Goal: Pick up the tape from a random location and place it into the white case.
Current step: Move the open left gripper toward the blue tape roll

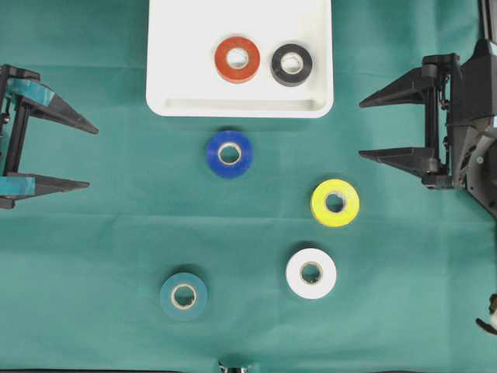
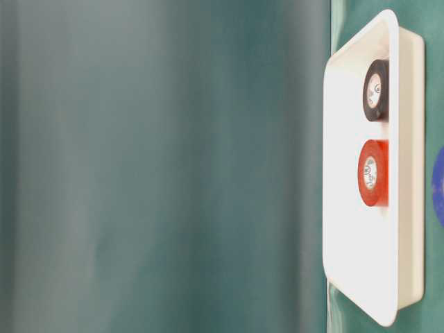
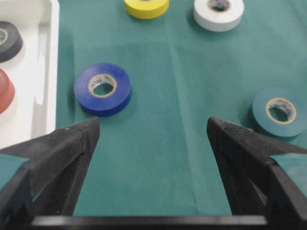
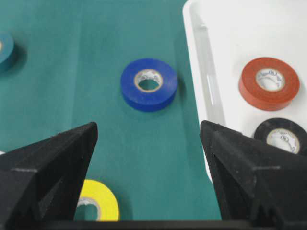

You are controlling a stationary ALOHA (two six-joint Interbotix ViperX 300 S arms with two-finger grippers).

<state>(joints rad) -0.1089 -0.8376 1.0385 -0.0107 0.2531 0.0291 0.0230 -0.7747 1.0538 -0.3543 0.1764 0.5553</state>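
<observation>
Tape rolls lie in two groups — two already inside the white case [image 1: 178, 93] and four loose on the green cloth [image 1: 93, 233]. In the case, the red roll [image 1: 238, 59] and the black roll [image 1: 291, 64] lie flat side by side near its front rim, close together, though I cannot tell if they touch. The table-level view shows the same pair against the raised rim, with the rest of the tray floor bare white.

Just outside the case's front rim lies the blue roll [image 1: 229, 153], flat on the cloth and apart from the tray. Further out, toward the right arm's side, lies the yellow roll [image 1: 335, 202], and the white roll [image 1: 311, 273] lies near it, a little further from the case. The teal roll [image 1: 183, 295] lies well apart from the others, toward the left arm's side, at the end of the cloth far from the case.

The left gripper [image 1: 89, 155] hovers at the left edge of the overhead view, its jaws spread wide and empty — its wrist camera looks out between them at the blue and teal rolls. The right gripper [image 1: 365, 128] hangs at the right edge, jaws likewise apart and holding nothing, pointing toward the middle of the table.
</observation>
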